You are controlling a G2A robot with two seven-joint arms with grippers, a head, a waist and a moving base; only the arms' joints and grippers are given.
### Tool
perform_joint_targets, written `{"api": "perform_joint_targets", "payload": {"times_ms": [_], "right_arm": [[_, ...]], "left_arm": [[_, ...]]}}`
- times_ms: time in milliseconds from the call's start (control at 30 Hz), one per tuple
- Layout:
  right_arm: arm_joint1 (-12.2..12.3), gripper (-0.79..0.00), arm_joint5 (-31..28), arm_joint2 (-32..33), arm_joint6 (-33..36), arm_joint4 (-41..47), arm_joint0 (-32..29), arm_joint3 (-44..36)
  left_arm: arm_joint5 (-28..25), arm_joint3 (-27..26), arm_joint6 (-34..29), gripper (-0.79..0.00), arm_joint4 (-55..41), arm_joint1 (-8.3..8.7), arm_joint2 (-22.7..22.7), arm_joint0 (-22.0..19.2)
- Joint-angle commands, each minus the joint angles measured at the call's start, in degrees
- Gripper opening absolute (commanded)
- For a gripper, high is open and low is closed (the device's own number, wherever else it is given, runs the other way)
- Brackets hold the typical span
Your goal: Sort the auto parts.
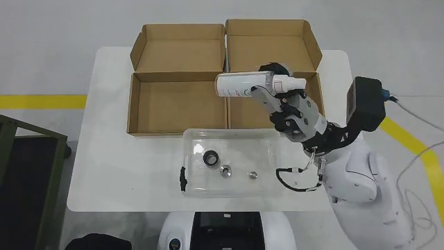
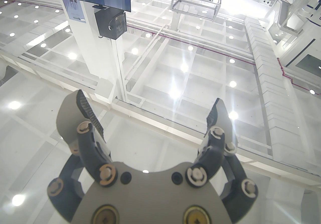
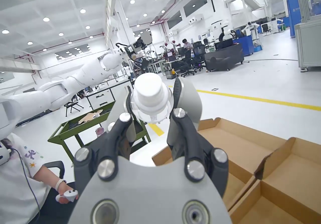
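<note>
While right fingers (image 3: 186, 104) are clamped on the neck of the white bottle (image 3: 149, 95), just under its cap, left fingers (image 2: 72, 119) are spread wide with nothing between them, pointing up at the ceiling.

Top view: white bottle (image 1: 243, 83) is held lying sideways, up off the desk (image 1: 111, 153), cap end toward the right arm. It hangs mostly over the right box (image 1: 243, 114), with its base end reaching across the shared wall toward the left box (image 1: 177, 107).

Both cardboard boxes sit side by side and touching on the far half of the desk, lids flapped open away from the robot.

Just in front of them, on the robot's side, a clear plastic bin (image 1: 201, 142) holds three small parts: a black ring (image 1: 211, 158), a metal nut (image 1: 225, 171) and a smaller metal piece (image 1: 252, 175). They are spaced apart along its floor.
</note>
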Motion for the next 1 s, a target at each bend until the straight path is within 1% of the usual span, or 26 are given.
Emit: {"api": "perform_joint_targets", "payload": {"times_ms": [0,167,367,633,733,967], "right_arm": [[-0.07,-0.785,0.05,0.09,-0.39,0.72,0.30,-0.25],[-0.23,-0.785,-1.50,-0.20,-1.00,2.24,1.16,-0.65],[-0.41,-0.785,-3.24,-1.89,-0.45,2.19,1.46,1.18],[-0.34,-0.785,-3.23,-2.92,2.32,-1.20,0.01,5.27],[-0.39,-0.785,-2.71,-3.43,2.31,-0.15,-1.20,7.11],[0.02,-0.785,-2.35,-3.53,6.94,-6.44,-2.84,11.24]], "left_arm": [[0.00,0.00,0.00,0.000,0.00,0.00,0.00,0.00],[0.00,0.00,0.00,0.000,0.00,0.00,0.00,0.00],[0.00,0.00,0.00,0.000,0.00,0.00,0.00,0.00],[0.00,0.00,0.00,0.000,0.00,0.00,0.00,0.00],[0.00,0.00,0.00,0.000,0.00,0.00,0.00,0.00],[0.00,0.00,0.00,0.000,0.00,0.00,0.00,0.00]]}}
